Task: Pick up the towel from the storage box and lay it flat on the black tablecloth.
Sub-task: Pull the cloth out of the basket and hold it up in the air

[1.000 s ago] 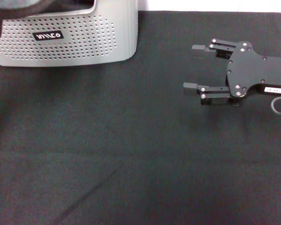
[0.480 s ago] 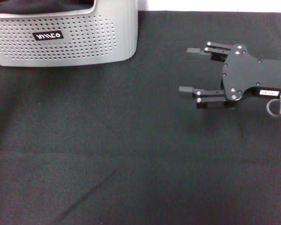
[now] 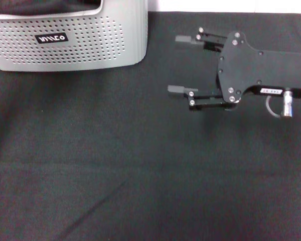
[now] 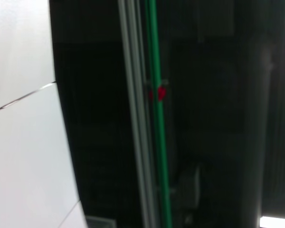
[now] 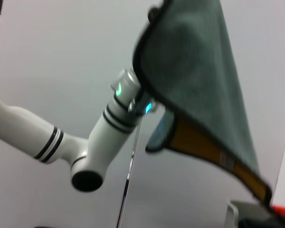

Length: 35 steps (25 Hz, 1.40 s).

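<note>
From my head camera the box (image 3: 70, 35) sits in the upper left of the frame, resting on the tablecloth (image 3: 115, 165), its dotted front wall and black label facing me. I can see only a dark strip of its opening along the top edge, and I cannot tell what, if anything, lies inside.

The right gripper (image 3: 179, 65) is in the upper right of the frame, above the tablecloth, its fingers (image 3: 178, 90) pointing toward the box and spread wide apart with nothing between them. It stands clear of the box, near its right side.

The towel (image 5: 199, 80) shows only in the right wrist camera, where it fills the upper right of the frame: it hangs in the air, draped, grey-blue face toward the lens, black edging along its rim and a strip of yellow showing at the lower fold, with a small white label (image 5: 226, 159) near that edge. A white arm (image 5: 80, 149) rises from the lower left of that frame to meet the towel's top edge; where it grips is hidden behind the cloth, so I cannot tell how the left gripper's fingers stand. The towel is well apart from the right gripper.

The left wrist camera gives me only a dark surface, a white panel (image 4: 23, 118) and a green strip (image 4: 156, 118).
</note>
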### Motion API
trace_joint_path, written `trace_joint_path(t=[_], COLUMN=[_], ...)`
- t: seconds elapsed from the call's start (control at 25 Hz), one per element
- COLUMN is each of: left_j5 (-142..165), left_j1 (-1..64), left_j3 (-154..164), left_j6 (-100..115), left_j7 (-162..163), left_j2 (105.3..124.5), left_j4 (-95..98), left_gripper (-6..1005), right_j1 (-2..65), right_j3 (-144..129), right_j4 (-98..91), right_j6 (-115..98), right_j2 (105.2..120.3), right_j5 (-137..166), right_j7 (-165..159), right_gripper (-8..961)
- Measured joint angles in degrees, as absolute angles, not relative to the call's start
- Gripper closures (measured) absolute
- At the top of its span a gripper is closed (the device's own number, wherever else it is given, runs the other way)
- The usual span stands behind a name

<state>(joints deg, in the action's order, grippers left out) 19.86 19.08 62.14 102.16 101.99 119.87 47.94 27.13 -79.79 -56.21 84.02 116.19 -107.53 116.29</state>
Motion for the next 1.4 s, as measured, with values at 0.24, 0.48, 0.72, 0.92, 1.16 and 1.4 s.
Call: trace_joint_path(t=[0.24, 0.48, 0.72, 0.92, 1.16, 1.4], left_j5=[23.0, 24.1, 25.2, 24.8, 24.5, 23.7], left_j1=[17.4, 17.3, 17.1, 15.5, 15.4, 16.1], left_j3=[62.3, 64.3, 67.1, 70.2, 72.1, 74.4], left_j6=[102.1, 102.4, 102.6, 102.6, 102.6, 102.7], left_j7=[98.9, 95.0, 92.2, 89.4, 87.5, 86.7], left_j2=[120.10, 120.05, 120.12, 120.29, 120.45, 120.49], left_j4=[43.4, 37.9, 36.1, 35.6, 31.2, 30.3], left_gripper=[999, 1000, 999, 1000, 1000, 999], right_j1=[27.5, 27.3, 27.4, 27.6, 27.6, 27.5], right_j3=[-83.2, -88.6, -96.6, -102.2, -107.5, -112.9], right_j4=[-56.0, -55.6, -55.6, -55.6, -55.1, -54.9], right_j6=[82.5, 79.6, 74.3, 69.6, 66.6, 62.8], right_j2=[116.19, 116.19, 116.19, 116.20, 116.19, 116.19], right_j5=[-111.9, -117.5, -123.7, -128.8, -134.5, -140.4], right_j7=[120.9, 126.1, 132.9, 138.2, 142.9, 148.8], right_gripper=[154, 154, 154, 154, 153, 153])
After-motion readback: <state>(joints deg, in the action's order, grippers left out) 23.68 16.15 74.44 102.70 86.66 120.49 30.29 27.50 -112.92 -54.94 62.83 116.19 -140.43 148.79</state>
